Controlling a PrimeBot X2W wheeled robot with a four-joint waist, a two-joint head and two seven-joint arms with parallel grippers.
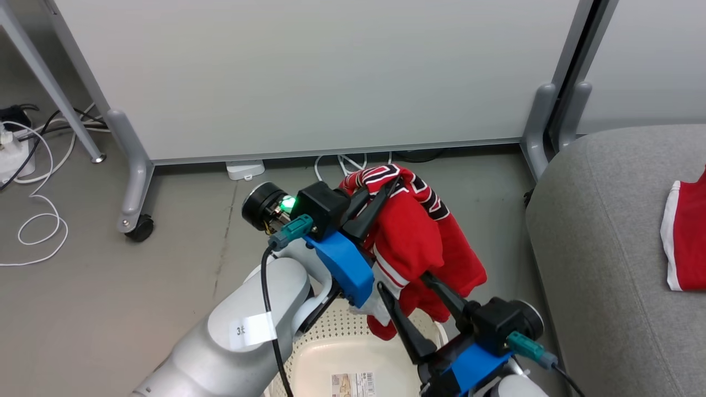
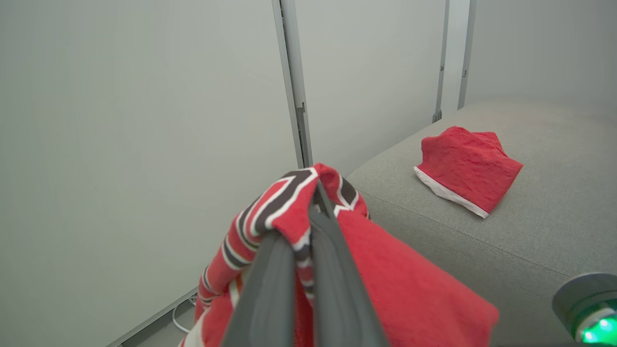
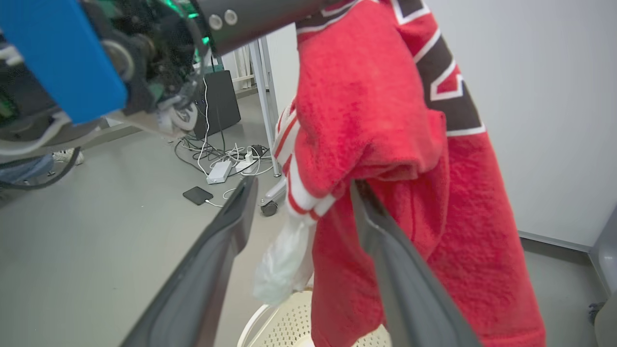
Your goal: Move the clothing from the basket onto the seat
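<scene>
1. The lettered red jersey (image 1: 411, 237) hangs in the air above the basket. Its lower folds dangle toward the rim at 6 o'clock, and it is not yet on the seat.
2. The left gripper (image 1: 386, 190) carries it. Its two dark fingers are pressed together on a bunched, striped edge near the garment's top, at about 11 o'clock, so the cloth drapes freely under its own weight.
3. The right gripper (image 1: 402, 280) points in from 5 o'clock with its fingers spread wide. One tip is tucked under a fold and the other stands free, so it pinches nothing. It is probably placed there to steady the hanging bulk.
4. The perforated laundry basket (image 1: 314, 342) sits below at 6 o'clock. The part of its bottom that shows carries just a label.
5. The grey seat (image 1: 606, 248) lies at 3 o'clock, with the plain red garment (image 1: 686, 237) already resting on it. The jersey likely needs carrying that way next.
</scene>
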